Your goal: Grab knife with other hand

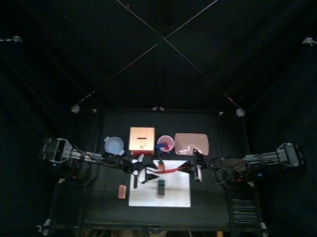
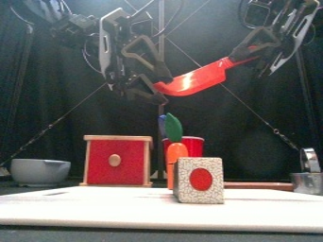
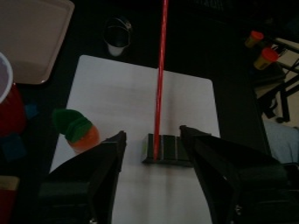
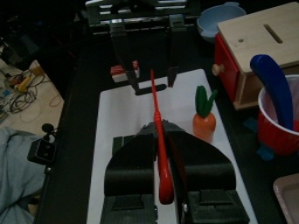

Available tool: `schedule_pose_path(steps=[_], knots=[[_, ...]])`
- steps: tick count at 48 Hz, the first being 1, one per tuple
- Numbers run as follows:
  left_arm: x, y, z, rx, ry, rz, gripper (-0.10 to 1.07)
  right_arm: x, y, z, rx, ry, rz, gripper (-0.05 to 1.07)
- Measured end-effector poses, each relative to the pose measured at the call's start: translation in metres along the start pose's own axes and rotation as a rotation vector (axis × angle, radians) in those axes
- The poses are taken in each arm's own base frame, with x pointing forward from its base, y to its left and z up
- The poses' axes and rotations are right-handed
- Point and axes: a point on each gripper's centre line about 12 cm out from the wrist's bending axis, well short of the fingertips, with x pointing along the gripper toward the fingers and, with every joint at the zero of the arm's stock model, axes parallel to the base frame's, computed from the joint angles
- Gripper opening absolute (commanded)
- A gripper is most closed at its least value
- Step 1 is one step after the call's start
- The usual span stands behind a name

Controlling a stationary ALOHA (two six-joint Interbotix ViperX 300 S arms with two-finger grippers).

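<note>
White board [image 3: 135,105] on the table, a carrot toy [image 3: 77,128] on one edge. Dark block [image 3: 160,149] stands on the board under the left jaws. Wooden box [image 4: 267,44] with a slot, blue bowl [image 4: 222,17] and red cup [image 4: 278,122] sit beyond the board's side. From the front, a speckled block with a red dot [image 2: 199,180] stands nearest.

Right gripper [image 4: 163,179] pinches the knife [image 4: 156,122] by its red handle, held in the air above the board, blade toward the left arm. Left gripper [image 3: 152,171] spread wide, jaws either side of the blade, not touching it.

Knife: slim, red, thin edge-on.
</note>
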Motion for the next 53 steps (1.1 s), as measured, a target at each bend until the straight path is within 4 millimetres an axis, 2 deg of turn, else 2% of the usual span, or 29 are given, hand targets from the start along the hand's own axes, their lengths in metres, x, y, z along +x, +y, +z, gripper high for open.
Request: schedule_pose_path(steps=[20,33,43,53], knots=[[0.004,0.004,0.003,-0.006,-0.002,0.01,0.74,0.0,-0.001,0.0,0.008,0.001,-0.002,0.38],[0.005,0.005,0.002,-0.004,0.001,0.012,0.54,0.004,-0.003,-0.005,0.011,0.021,-0.01,0.38],[0.005,0.009,0.002,-0.007,0.001,0.021,0.53,0.009,-0.005,-0.009,0.047,0.044,-0.022,0.36],[0.005,0.015,0.001,0.024,0.006,0.036,0.53,0.014,-0.009,-0.02,0.112,0.118,-0.064,0.27]])
